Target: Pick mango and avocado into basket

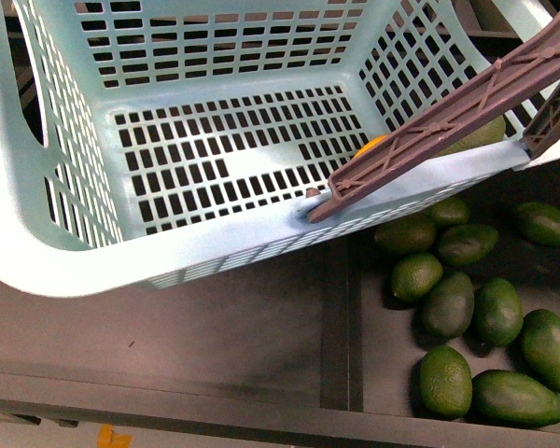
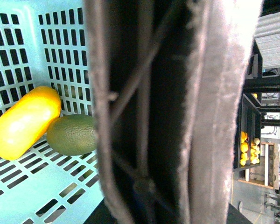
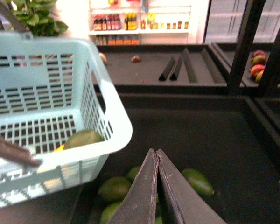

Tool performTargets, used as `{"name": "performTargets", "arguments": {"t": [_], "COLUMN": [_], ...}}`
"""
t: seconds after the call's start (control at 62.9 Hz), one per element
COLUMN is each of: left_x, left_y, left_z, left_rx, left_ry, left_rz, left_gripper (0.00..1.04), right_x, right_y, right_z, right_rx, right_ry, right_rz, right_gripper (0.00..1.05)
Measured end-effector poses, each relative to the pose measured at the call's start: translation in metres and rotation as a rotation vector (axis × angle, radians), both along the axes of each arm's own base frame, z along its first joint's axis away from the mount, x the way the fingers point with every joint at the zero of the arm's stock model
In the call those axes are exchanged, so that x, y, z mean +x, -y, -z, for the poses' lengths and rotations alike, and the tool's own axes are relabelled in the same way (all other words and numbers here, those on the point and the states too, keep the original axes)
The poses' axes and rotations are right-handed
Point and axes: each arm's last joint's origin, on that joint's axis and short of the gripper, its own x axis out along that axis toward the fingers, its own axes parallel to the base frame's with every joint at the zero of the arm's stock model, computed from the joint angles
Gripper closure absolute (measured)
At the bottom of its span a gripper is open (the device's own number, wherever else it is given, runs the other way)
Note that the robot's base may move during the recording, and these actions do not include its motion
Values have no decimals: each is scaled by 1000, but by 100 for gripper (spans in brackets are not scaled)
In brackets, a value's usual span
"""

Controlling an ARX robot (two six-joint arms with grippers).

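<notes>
The pale aqua basket (image 1: 215, 247) hangs tilted over the dark shelf, its brown handle (image 1: 448, 117) slanting up to the right. In the left wrist view that handle (image 2: 210, 116) fills the middle; my left gripper is shut on it, its fingers hidden. On the basket floor (image 2: 18, 186) the yellow-orange mango (image 2: 25, 121) lies touching a green avocado (image 2: 73, 134). My right gripper (image 3: 157, 154) is shut and empty, beside the basket rim (image 3: 116, 133), above loose avocados (image 3: 114, 186). Neither arm shows in the front view.
Several loose avocados (image 1: 471, 336) lie in the bin below the basket's right corner. A raised divider (image 1: 341, 327) separates it from a bare dark bin (image 1: 168, 336). A black post (image 3: 242, 46) and more fruit (image 3: 259, 65) stand beyond.
</notes>
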Motion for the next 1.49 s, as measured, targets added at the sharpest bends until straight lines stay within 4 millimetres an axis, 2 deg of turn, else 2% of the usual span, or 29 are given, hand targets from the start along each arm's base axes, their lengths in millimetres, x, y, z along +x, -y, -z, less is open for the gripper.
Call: {"name": "performTargets", "arguments": {"t": [0.27,0.302,0.54,0.699,0.842,1.017,1.144,1.319,1.493], "left_x": [0,0,0,11,33,58,79,129,178], "left_y": [0,0,0,5,-14,-43,-65,-92,-109], "left_z": [0,0,0,3,11,29,51,96,123], "left_rx": [-1,-1,0,-97,-127,-190,-205,-226,-275], "left_ry": [-1,-1,0,110,93,10,-42,-122,-163], "left_rz": [1,1,-1,-276,-388,-511,-606,-744,-858], "left_gripper": [90,90,90,90,90,90,90,90,90], "right_x": [-6,-6,-6,-6,-6,-6,-6,-6,-6], "right_y": [0,0,0,0,0,0,0,0,0], "right_z": [-1,-1,-1,-1,-1,-1,-1,-1,-1], "right_rx": [-1,-1,-1,-1,-1,-1,-1,-1,-1], "right_ry": [25,25,26,26,26,26,26,26,26], "right_rz": [2,2,3,1,3,3,4,3,3], "right_gripper": [102,94,56,30,7,9,9,9,9]}}
